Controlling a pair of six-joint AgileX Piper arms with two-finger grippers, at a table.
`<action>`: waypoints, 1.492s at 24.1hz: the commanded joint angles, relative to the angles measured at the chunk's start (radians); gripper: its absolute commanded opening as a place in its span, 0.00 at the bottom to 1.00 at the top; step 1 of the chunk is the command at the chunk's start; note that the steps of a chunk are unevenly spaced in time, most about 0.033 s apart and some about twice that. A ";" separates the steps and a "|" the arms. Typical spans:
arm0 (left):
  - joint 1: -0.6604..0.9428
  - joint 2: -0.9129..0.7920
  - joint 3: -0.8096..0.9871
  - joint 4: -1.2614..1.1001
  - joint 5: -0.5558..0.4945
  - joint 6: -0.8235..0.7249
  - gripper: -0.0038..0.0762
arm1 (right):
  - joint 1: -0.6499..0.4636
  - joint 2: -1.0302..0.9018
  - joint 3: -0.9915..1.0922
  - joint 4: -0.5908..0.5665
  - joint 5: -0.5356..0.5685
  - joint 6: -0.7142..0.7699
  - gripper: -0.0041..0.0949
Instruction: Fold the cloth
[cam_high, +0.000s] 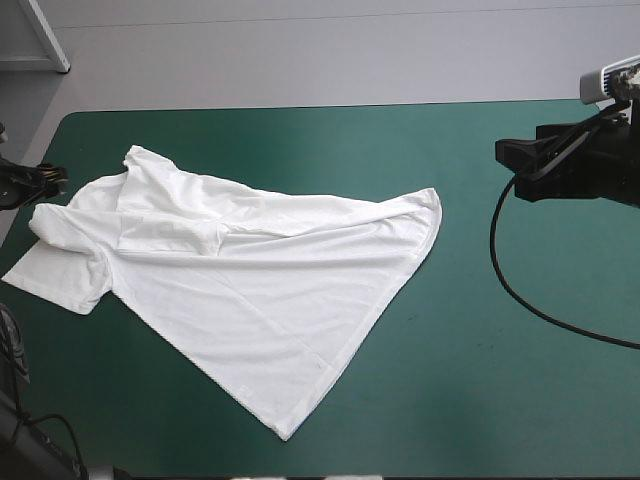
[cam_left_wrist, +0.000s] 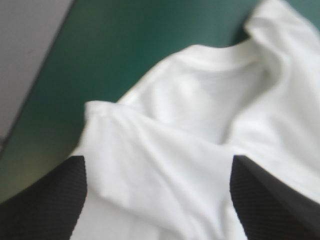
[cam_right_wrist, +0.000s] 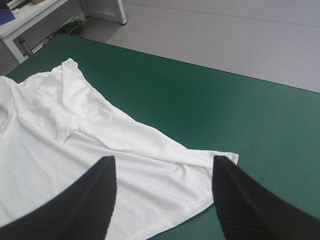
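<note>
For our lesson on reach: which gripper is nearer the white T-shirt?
Left. The left gripper hangs open directly over the T-shirt near its collar. The right gripper, also open, is clear of it, above bare teal-green cover off its right-hand corner.

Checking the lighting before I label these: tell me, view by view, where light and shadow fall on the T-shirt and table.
High view: the T-shirt is evenly bright, faint shadows only along its folds; the table is paler toward its right side. Left wrist view: a dark shadow sits under the raised fold ahead of the left gripper. Right wrist view: table evenly lit, no glare.
</note>
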 joint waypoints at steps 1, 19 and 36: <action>-0.034 -0.165 -0.040 -0.246 0.036 0.128 0.72 | -0.003 -0.015 -0.019 0.035 -0.065 -0.017 0.61; -0.674 -0.899 0.486 -0.140 0.371 0.063 0.62 | -0.003 -0.015 -0.019 -0.070 -0.090 0.018 0.61; -1.266 -0.711 0.983 -0.122 -0.021 0.346 0.62 | -0.003 -0.015 -0.019 -0.033 -0.098 0.037 0.61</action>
